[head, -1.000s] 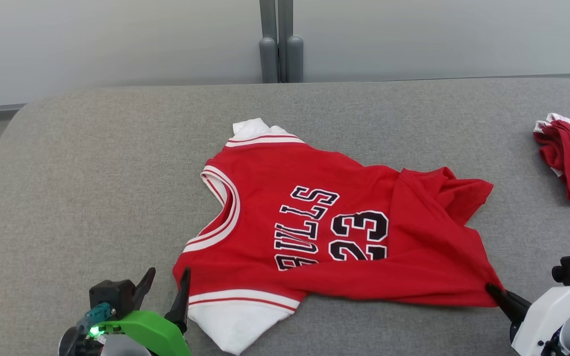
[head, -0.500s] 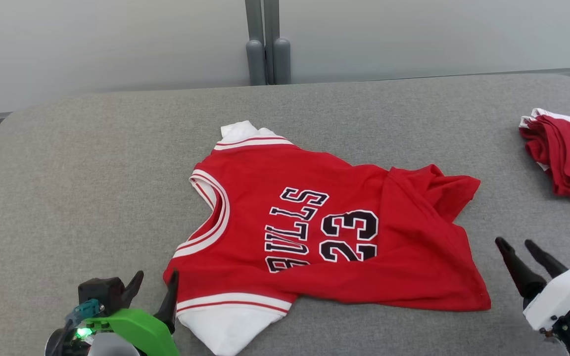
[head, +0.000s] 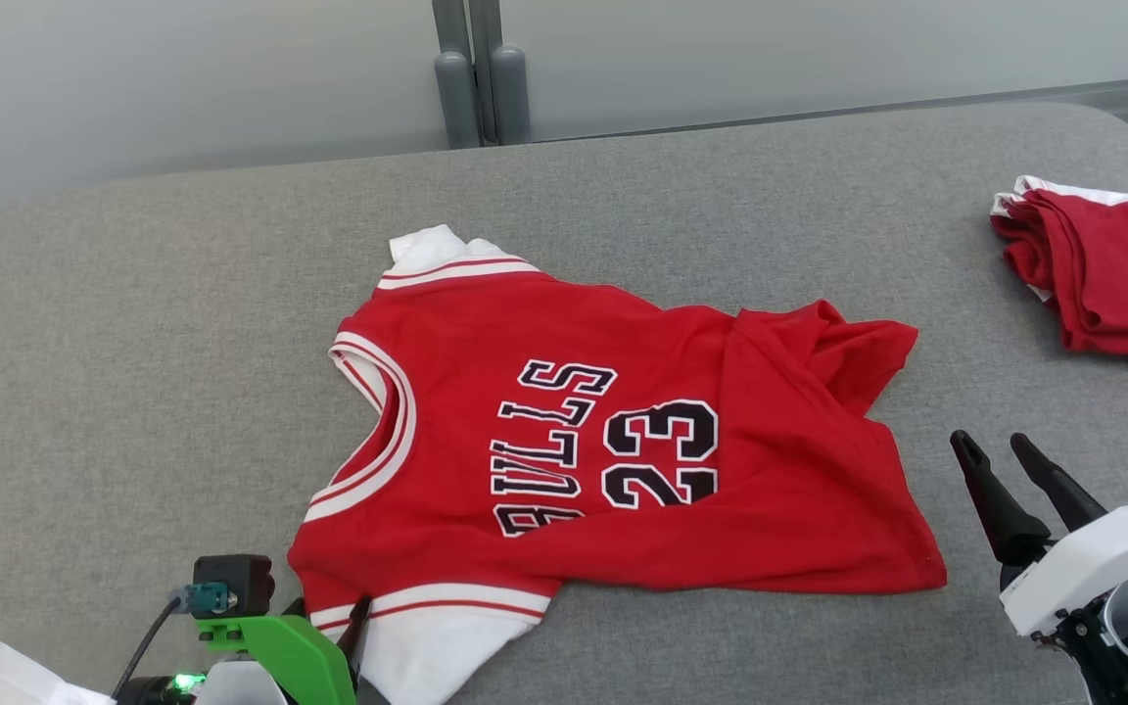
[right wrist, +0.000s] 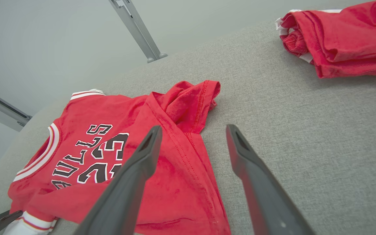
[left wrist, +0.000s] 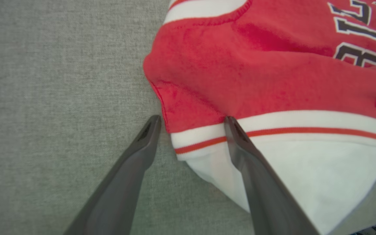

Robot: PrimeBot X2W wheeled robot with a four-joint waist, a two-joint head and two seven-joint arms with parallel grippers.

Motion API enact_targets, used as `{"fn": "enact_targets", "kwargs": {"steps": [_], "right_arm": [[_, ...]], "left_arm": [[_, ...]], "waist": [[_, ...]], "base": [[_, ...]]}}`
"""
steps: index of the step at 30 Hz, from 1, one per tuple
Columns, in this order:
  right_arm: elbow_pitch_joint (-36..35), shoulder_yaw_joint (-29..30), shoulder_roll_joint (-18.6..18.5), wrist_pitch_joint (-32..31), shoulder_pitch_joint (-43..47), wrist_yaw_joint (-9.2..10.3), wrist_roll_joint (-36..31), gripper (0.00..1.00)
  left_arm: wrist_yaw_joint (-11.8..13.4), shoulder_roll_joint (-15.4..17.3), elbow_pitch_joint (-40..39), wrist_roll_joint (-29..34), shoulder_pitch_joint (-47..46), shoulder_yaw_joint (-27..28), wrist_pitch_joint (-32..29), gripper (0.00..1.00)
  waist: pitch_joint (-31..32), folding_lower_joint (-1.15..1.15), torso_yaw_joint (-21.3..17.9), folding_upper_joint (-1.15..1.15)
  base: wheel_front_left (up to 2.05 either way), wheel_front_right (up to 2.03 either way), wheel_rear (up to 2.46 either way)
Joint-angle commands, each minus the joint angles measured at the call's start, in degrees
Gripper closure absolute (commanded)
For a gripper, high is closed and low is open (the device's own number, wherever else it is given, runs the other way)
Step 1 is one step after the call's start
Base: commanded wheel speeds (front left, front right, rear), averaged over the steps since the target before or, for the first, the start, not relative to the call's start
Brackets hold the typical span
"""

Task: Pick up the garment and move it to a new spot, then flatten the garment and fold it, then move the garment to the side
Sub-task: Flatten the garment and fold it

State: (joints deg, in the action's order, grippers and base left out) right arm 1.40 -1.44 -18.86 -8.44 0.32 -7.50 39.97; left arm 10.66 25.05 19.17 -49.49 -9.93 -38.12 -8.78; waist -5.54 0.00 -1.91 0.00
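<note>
The garment is a red jersey with white trim and "BULLS 23" on it, spread on the grey padded table, with its far right hem bunched up. My left gripper is open at the near white sleeve: one finger lies over the sleeve band, the other over bare table. Off the garment's near right hem corner, my right gripper stands open and holds nothing. The right wrist view has the right gripper above the hem edge of the garment.
A second red garment lies folded at the table's far right. A grey post stands behind the table against a pale wall. Something white shows at the lower left corner. Bare table lies left of the jersey.
My right gripper has opened, let go of the near right hem corner and drawn away to the right. The head camera has turned, shifting the whole picture left.
</note>
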Motion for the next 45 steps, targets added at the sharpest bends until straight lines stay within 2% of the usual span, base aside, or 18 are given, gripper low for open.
{"fn": "enact_targets", "kwargs": {"steps": [1, 2, 3, 4, 5, 9, 17, 21, 28, 29, 30, 31, 34, 37, 42, 45], "right_arm": [[-0.04, -0.13, 0.13, 0.43, -0.75, 0.01, -0.55, 0.00], [0.19, -0.31, 0.24, 0.50, -0.79, 0.02, -0.45, 0.00], [0.35, -0.46, 0.35, 0.48, -0.82, 0.01, -0.45, 0.00], [0.58, -0.64, 0.42, 0.57, -0.87, 0.01, -0.46, 0.00], [0.72, -0.75, 0.42, 0.61, -0.91, 0.01, -0.48, 0.00], [1.27, -1.06, 0.40, 0.92, -1.00, 0.02, -0.22, 0.00], [1.79, -1.53, -0.16, 1.31, -1.64, 0.02, -0.20, 0.00], [2.10, -2.01, -0.40, 1.27, -2.30, 0.01, -0.01, 0.00], [3.04, -3.03, -0.67, 1.55, -3.88, 0.02, 0.52, 0.00], [3.14, -3.12, -0.69, 1.67, -3.91, 0.02, 0.56, 0.00], [3.35, -3.19, -0.69, 1.91, -3.82, 0.01, 0.64, 0.00], [3.50, -3.19, -0.68, 2.10, -3.68, 0.01, 0.70, 0.00], [4.12, -3.06, -0.46, 2.85, -3.21, 0.01, 0.84, 0.00], [4.55, -2.73, -0.22, 4.31, -2.87, 0.02, 0.85, 0.00], [4.83, -1.66, 0.44, 8.92, -2.72, 0.01, -0.78, 0.00], [3.89, -1.25, 1.00, 12.98, -2.64, 0.01, -1.66, 0.00]], "left_arm": [[-0.65, -0.40, 0.75, -0.48, -1.14, -0.12, -0.39, 0.00], [-1.09, -0.63, 1.17, -0.81, -1.27, -0.17, -0.51, 0.00], [-1.32, -0.79, 1.50, -0.94, -1.28, -0.09, -0.18, 0.30], [-1.54, -0.82, 1.88, -0.81, -1.35, -0.12, 0.12, 0.76], [-1.80, -0.79, 2.04, -0.66, -1.43, -0.13, 0.51, 1.00], [-2.61, -0.05, 0.84, -0.44, -2.39, 1.32, 3.64, 1.00], [-0.77, 1.97, -1.96, 0.38, -7.31, 5.48, 7.22, 1.00], [-0.66, 0.98, 1.44, -0.49, -11.25, 7.30, 7.74, 1.00], [-2.60, -0.46, 13.40, -0.61, -16.20, 6.67, 6.64, 0.98], [-2.84, -0.68, 14.46, -0.59, -16.49, 6.76, 7.15, 0.76], [-3.39, -1.05, 15.56, -0.62, -16.47, 6.72, 7.90, 0.03], [-3.87, -1.40, 16.14, -0.93, -16.39, 6.99, 8.86, 0.00], [-5.19, -1.46, 17.53, -0.79, -16.10, 7.57, 12.15, 0.00], [-5.38, -0.53, 16.73, 0.26, -15.01, 7.85, 15.40, 0.00], [-3.77, 2.10, 11.04, 2.26, -12.39, 9.15, 20.71, 0.00], [-1.55, 3.76, 4.97, 3.65, -9.72, 10.70, 22.79, 0.00]], "waist": [[-0.58, 0.00, -0.63, 0.00], [-0.64, 0.00, -0.76, 0.00], [-0.64, 0.00, -0.85, 0.00], [-0.62, 0.00, -0.96, 0.00], [-0.57, 0.00, -1.03, 0.00], [-0.34, 0.00, -1.24, 0.00], [-1.70, 0.00, -2.08, 0.00], [-2.76, 0.00, -2.78, 0.00], [-3.73, 0.00, -4.56, 0.00], [-3.77, 0.00, -4.62, 0.00], [-3.75, 0.00, -4.63, 0.00], [-3.68, 0.00, -4.56, 0.00], [-3.11, 0.00, -3.87, 0.00], [-1.90, 0.00, -2.90, 0.00], [0.29, 0.00, -1.36, 0.00], [1.50, 0.00, -0.53, 0.00]], "base": [[0.00, 0.00, 0.00], [0.00, 0.00, 0.00], [0.00, 0.00, 0.00], [0.00, 0.00, 0.00], [0.00, 0.00, 0.00], [0.00, 0.00, 0.00], [0.00, 0.00, 0.00], [0.00, 0.00, 0.00], [0.00, 0.00, 0.00], [0.00, 0.00, 0.00], [0.00, 0.00, 0.00], [0.00, 0.00, 0.00], [0.00, 0.00, 0.00], [0.00, 0.00, 0.00], [0.00, 0.00, 0.00], [0.00, 0.00, 0.00]]}}
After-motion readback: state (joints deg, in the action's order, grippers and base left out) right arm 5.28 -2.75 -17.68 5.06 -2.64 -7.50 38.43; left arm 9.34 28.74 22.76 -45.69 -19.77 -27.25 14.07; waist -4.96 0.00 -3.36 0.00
